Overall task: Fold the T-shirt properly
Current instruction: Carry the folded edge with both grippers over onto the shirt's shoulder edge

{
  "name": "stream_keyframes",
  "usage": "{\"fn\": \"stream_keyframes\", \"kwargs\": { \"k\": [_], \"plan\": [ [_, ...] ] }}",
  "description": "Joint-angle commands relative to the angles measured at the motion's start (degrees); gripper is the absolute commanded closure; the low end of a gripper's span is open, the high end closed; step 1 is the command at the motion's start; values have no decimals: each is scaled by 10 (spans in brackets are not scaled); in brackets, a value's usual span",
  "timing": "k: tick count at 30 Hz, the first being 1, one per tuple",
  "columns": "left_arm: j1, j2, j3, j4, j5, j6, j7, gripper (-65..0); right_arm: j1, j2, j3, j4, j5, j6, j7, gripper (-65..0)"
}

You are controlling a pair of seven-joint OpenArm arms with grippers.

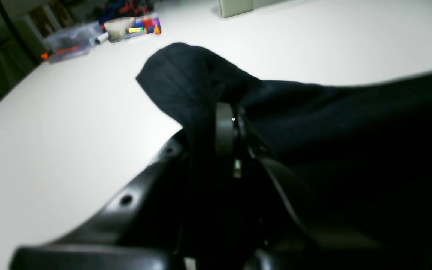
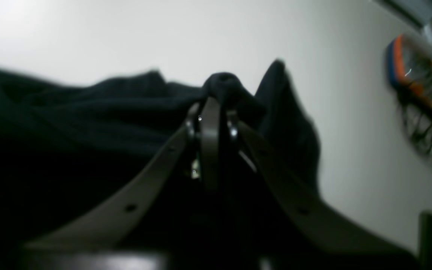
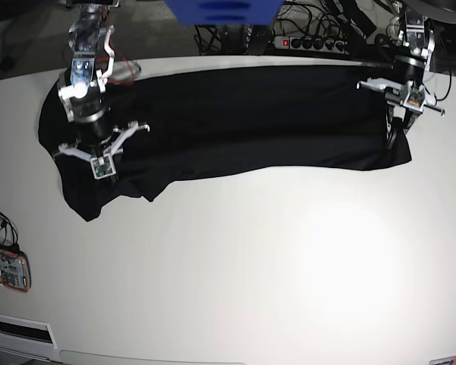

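Black T-shirt [image 3: 243, 122] lay spread across white table [image 3: 251, 266] at 12 o'clock, left gripper [image 3: 399, 129] clamped on edge at 2 o'clock, right gripper [image 3: 106, 176] pinching cloth at 10 o'clock, both w/ fingers closed

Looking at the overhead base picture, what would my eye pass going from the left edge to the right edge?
Orange-edged device at the table edge → right gripper, shut on the T-shirt → T-shirt stretched across → left gripper, shut on its other end.

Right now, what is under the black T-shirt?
Under the T-shirt only the white table shows, bare around its edges. Both the left gripper and right gripper pinch the cloth. Whatever lies beneath the cloth itself is covered.
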Motion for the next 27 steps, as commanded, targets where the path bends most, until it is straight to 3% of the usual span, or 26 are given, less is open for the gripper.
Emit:
{"fn": "stream_keyframes", "kwargs": {
  "k": [1, 6, 11, 18, 27],
  "plan": [
    [5, -10, -4, 7, -10, 3, -22, 0, -3, 4, 3, 12, 4, -4, 15, 0],
    [31, -10, -5, 7, -10, 3, -67, 0, -38, 3, 3, 13, 4, -5, 15, 0],
    [56, -10, -5, 7, -9, 3, -75, 0, -57, 1, 26, 25, 3, -5, 15, 0],
    [63, -12, -2, -42, -7, 3, -76, 0, -92, -62, 77, 42, 3, -5, 18, 0],
    [47, -8, -2, -128, 62, 3, -77, 0, -106, -63, 77, 41, 3, -5, 19, 0]
  ]
}}
